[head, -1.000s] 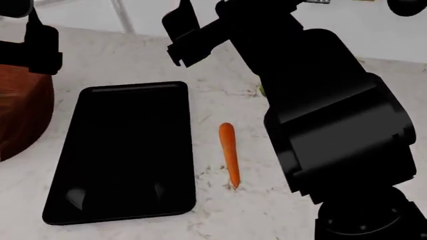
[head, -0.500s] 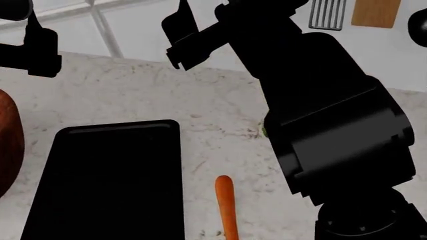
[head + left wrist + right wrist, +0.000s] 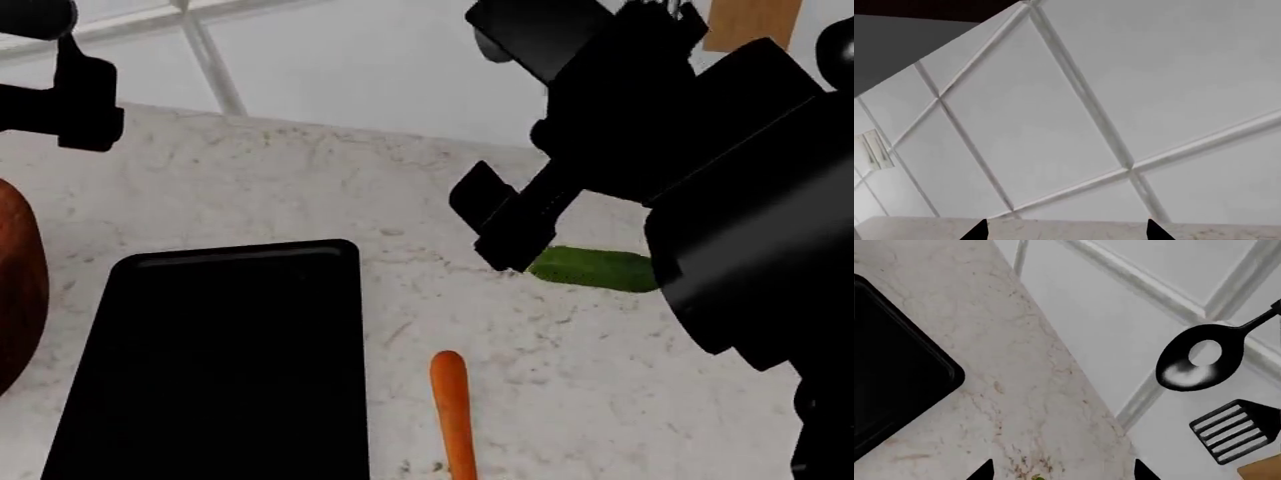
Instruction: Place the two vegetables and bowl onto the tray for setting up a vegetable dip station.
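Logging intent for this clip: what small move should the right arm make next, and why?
Probably lower the right claw onto the cucumber. It hovers above the cucumber's near end, empty, while the tray is bare and the carrot lies untouched beside it.

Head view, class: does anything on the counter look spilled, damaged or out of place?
Nothing stands out. The tray lies flat and bare; the carrot and cucumber rest intact on the counter beside it, not yet loaded.
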`<state>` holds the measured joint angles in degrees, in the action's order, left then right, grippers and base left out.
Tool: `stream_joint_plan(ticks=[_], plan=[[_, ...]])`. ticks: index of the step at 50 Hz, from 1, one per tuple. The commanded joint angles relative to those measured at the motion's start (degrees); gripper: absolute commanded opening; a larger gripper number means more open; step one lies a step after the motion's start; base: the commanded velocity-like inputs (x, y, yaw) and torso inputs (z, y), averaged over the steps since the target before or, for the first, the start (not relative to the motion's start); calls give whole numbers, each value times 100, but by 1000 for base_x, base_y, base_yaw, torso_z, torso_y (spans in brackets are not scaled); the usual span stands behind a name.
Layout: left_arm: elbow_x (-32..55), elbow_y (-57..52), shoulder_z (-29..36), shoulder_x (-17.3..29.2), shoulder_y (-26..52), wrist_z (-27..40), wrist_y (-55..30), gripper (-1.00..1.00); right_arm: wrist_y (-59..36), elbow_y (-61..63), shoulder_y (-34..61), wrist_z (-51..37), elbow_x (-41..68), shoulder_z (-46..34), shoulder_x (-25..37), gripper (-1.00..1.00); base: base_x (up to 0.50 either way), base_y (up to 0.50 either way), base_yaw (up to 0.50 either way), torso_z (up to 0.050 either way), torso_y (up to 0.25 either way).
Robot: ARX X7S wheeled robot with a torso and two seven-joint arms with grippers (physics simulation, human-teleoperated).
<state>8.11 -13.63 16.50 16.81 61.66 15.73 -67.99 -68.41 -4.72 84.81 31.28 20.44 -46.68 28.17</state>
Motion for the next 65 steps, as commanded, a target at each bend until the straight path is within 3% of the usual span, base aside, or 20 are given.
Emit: stream_joint_plan(ticks=[1,6,20,38,53,65], plan=[[-196,668,0,-128,42,-90,491,100,-54,-729,365,1106,-203,-872,507,100,0,0,0,0,0],[-143,729,-321,-179,-349,56,893,100,30,-725,271,1330,-154,-1081,546,100,0,0,0,0,0],[-169,230,-188,61,-297,36,361,100,762,-1399,176,1266,-439,-1298,432,100,0,0,0,0,0],[-233,-570,-289,222,-603,258,-320,100,3295,-4795,116,1565,-862,-1584,-779,100,0,0,0,0,0],[-224,-510,-245,233,-561,259,-288,100,3574,-4991,-313,1551,-711,-1478,-805,100,0,0,0,0,0],[-221,-595,-233,238,-611,298,-375,100,4239,-6067,-418,1507,-774,-1463,-1103,100,0,0,0,0,0]])
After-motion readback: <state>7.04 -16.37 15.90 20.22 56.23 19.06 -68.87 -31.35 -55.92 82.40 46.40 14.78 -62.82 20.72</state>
